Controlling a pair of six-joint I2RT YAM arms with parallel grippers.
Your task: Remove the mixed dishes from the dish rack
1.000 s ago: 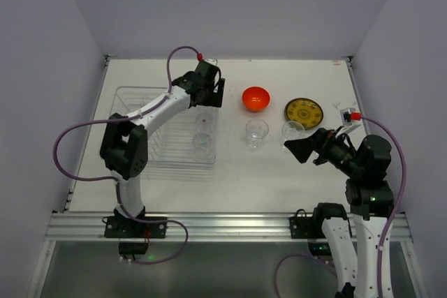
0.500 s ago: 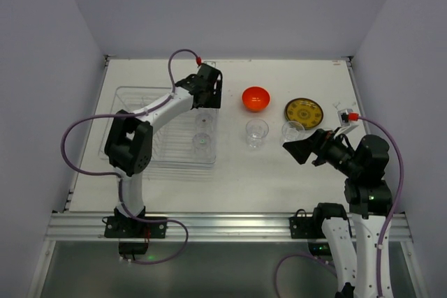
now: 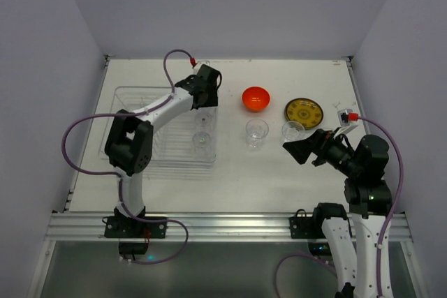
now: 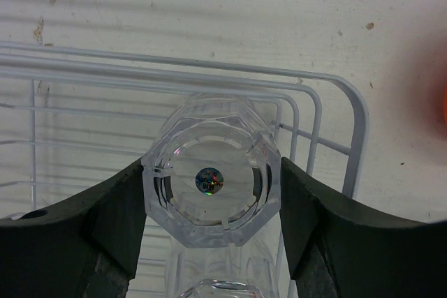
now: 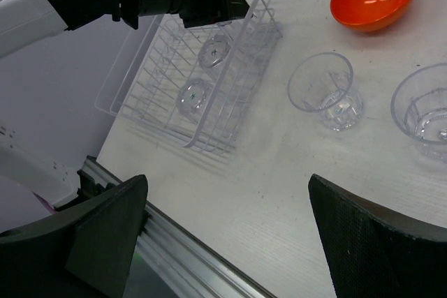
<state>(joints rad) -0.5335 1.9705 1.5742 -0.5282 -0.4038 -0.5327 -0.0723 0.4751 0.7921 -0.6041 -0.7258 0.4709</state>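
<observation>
From above, the dish rack [image 3: 140, 127] is sitting on the desk's [image 3: 230, 172] left side with glasses along its right edge. The orange bowl [image 3: 255, 98] and yellow plate [image 3: 304, 111] are lying outside it.

At the left wrist, the left gripper [image 4: 211, 169] jaws are clenching an upturned glass [image 4: 209, 193] in the rack's corner.

At the right wrist, the right gripper [image 5: 227, 181] jaws are gaping, released, and the left arm is hiding that grasped glass.

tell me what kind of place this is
Probably a lab robot bench, not a kitchen: a white table walled by plain panels, left arm and right arm bolted to a metal rail at its near edge, a dish rack where the left gripper clamps a glass.
</observation>
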